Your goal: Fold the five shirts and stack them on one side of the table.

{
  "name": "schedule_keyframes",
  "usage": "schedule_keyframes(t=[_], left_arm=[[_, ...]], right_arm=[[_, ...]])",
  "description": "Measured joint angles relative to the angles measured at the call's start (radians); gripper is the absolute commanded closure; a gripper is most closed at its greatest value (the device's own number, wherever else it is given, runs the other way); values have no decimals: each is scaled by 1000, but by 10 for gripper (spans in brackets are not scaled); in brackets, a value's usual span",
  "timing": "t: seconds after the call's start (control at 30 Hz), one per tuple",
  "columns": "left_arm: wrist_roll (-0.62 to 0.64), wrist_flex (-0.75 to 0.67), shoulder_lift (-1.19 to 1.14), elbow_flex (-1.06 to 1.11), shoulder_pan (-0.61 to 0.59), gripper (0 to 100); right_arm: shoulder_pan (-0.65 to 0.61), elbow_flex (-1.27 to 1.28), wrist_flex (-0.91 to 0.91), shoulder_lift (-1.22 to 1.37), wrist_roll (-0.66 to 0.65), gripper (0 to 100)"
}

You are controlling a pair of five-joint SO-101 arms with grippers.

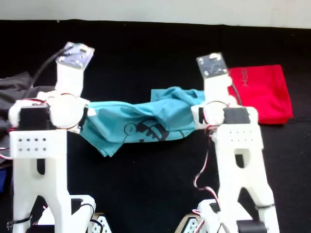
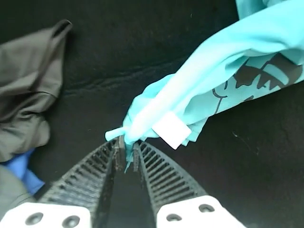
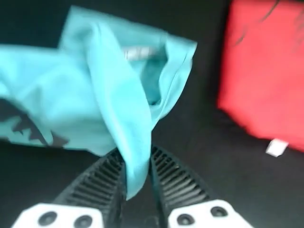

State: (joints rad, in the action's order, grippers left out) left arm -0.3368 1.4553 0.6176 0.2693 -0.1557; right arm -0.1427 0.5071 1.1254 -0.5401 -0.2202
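Observation:
A turquoise shirt point(image 1: 146, 121) with a black print hangs stretched between the two arms above the black table point(image 1: 155, 179). My left gripper point(image 2: 126, 148) is shut on one bunched end of the turquoise shirt point(image 2: 209, 90), where a white tag point(image 2: 171, 130) sticks out. My right gripper point(image 3: 137, 164) is shut on a fold of the other end of the turquoise shirt point(image 3: 109, 99). A folded red shirt point(image 1: 262, 92) lies flat at the right side of the table, also seen as the red shirt point(image 3: 266, 71) beyond the right gripper.
A crumpled dark grey shirt point(image 2: 28, 95) lies at the left edge of the table, the grey shirt point(image 1: 17, 85) partly behind the left arm. Something blue point(image 2: 21, 168) peeks out beside it. Bare black table point(image 1: 160, 48) stretches toward the back.

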Motion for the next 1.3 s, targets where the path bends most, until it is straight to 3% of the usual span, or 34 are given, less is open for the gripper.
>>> schedule_keyframes(t=[0.33,0.73,1.0,1.3], left_arm=[[0,186,2,-480,0,992],[0,209,3,-858,3,992],[0,209,15,-977,-21,992],[0,209,15,-942,-63,992]], right_arm=[[37,-477,2,-80,0,994],[175,-1092,107,-2,0,994],[181,-1234,112,-3,0,994],[216,-1146,35,49,0,994]])
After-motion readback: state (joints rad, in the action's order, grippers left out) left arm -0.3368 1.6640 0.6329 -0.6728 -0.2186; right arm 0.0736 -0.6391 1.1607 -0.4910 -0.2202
